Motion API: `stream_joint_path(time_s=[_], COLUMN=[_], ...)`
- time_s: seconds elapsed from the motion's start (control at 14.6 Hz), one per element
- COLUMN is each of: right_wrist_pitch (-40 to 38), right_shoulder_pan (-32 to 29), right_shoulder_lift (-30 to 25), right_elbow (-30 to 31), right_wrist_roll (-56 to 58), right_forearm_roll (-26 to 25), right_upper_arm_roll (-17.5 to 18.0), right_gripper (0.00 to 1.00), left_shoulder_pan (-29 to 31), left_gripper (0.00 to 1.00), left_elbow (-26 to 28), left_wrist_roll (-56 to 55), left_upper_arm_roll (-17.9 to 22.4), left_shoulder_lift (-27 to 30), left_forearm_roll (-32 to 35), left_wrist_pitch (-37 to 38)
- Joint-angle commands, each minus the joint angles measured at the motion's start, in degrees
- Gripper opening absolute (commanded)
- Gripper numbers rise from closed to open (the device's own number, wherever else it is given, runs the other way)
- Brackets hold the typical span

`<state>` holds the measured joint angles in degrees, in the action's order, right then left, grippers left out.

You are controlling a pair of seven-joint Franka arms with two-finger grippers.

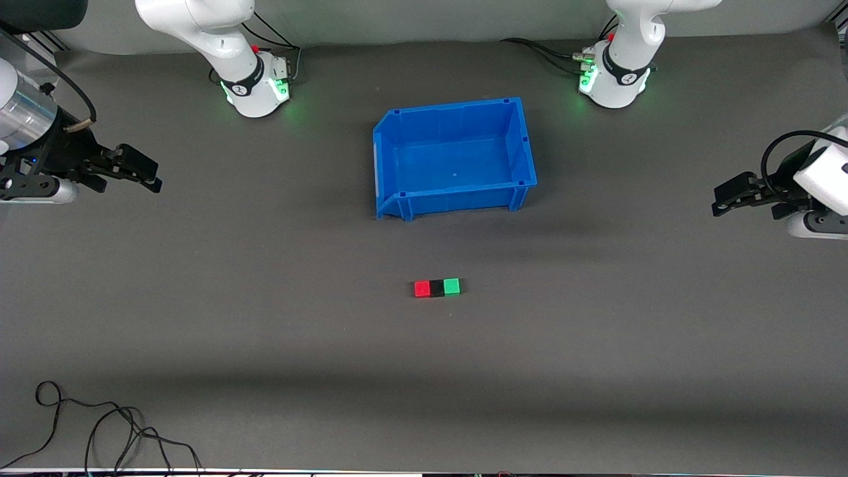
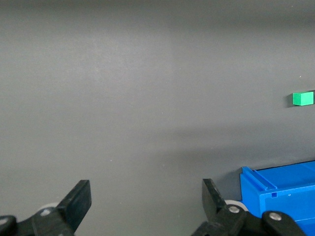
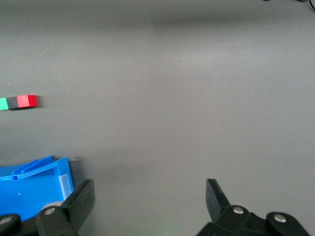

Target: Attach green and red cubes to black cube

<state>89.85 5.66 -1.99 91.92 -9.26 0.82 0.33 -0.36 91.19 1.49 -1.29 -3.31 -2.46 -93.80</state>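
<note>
The red cube [image 1: 422, 289], the black cube [image 1: 437, 288] and the green cube [image 1: 452, 286] lie in one touching row on the table, the black one in the middle, nearer the front camera than the blue bin. The row also shows in the right wrist view: red cube [image 3: 27, 101], black cube [image 3: 12, 103], green cube [image 3: 3, 103]. The left wrist view shows the green cube [image 2: 302, 98]. My left gripper [image 1: 722, 199] is open and empty at the left arm's end of the table. My right gripper [image 1: 149, 175] is open and empty at the right arm's end.
An empty blue bin [image 1: 397, 126] stands mid-table between the arm bases and the cubes; its corner shows in the left wrist view [image 2: 278, 189] and the right wrist view [image 3: 34, 189]. A black cable [image 1: 99, 424] lies at the table's near edge toward the right arm's end.
</note>
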Motion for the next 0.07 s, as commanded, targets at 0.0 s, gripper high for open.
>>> stream_joint_path(time_s=[0.0], right_wrist_pitch=[-1.4], right_shoulder_pan=[-0.2], right_shoulder_lift=[1.3], right_elbow=[-1.7], right_wrist_roll=[3.9], right_forearm_roll=[0.2], right_upper_arm_roll=[-0.9], right_gripper=[1.00], left_shoulder_pan=[0.8], left_gripper=[1.00], left_elbow=[1.4], left_wrist_roll=[0.3], left_upper_arm_roll=[-0.6], left_shoulder_lift=[1.6], left_forearm_roll=[1.0], left_wrist_pitch=[1.3])
